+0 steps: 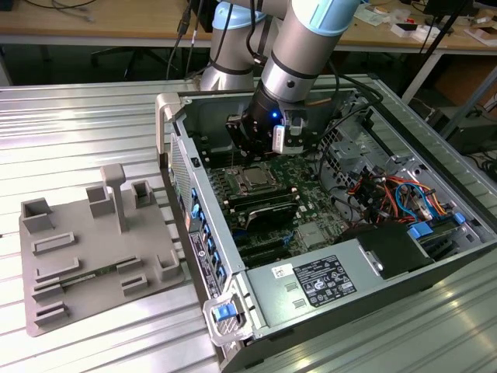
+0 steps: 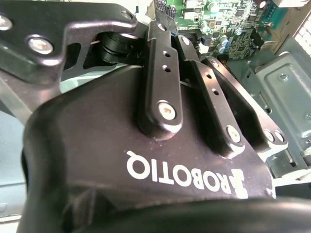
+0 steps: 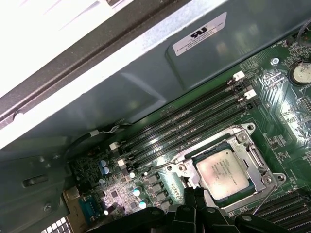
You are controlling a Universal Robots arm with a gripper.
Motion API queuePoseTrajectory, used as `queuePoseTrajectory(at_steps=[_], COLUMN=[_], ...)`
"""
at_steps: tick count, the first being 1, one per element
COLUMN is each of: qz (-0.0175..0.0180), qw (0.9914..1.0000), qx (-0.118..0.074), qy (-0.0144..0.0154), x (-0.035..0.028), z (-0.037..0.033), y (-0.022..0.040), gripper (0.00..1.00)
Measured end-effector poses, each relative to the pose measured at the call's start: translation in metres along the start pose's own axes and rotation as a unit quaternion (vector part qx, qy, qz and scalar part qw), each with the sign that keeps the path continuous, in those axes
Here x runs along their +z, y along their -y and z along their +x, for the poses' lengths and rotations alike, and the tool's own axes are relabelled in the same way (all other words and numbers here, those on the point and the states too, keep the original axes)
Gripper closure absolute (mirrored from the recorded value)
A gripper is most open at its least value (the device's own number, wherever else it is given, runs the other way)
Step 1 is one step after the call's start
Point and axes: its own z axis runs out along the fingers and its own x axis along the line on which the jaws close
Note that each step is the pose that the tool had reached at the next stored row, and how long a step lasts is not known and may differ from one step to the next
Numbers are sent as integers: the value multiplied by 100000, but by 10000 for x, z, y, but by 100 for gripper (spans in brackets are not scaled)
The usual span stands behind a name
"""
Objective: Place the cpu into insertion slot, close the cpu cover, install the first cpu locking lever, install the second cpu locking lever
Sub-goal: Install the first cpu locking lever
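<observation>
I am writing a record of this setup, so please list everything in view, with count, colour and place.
table: one, silver, under everything
computer case: one, grey, open, on the table
tray: one, grey, at the exterior view's left of the case
circuit board: one, green, inside the case
chip: one, silver-grey, on the board
cover frame: one, silver, around the chip
memory slots: several, black, beside the chip
cables: several, red, blue, orange, inside the case
arm: one, grey and light blue, reaching into the case
tool: one, black, near the chip
</observation>
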Motion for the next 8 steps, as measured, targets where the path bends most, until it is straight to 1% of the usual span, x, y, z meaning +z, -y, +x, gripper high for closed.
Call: queuePoseTrajectory(at_steps=[8], qz=[99], qw=[99996], qx=[-880], qy=[-28], x=[0], z=[0], y=[0], gripper=[89])
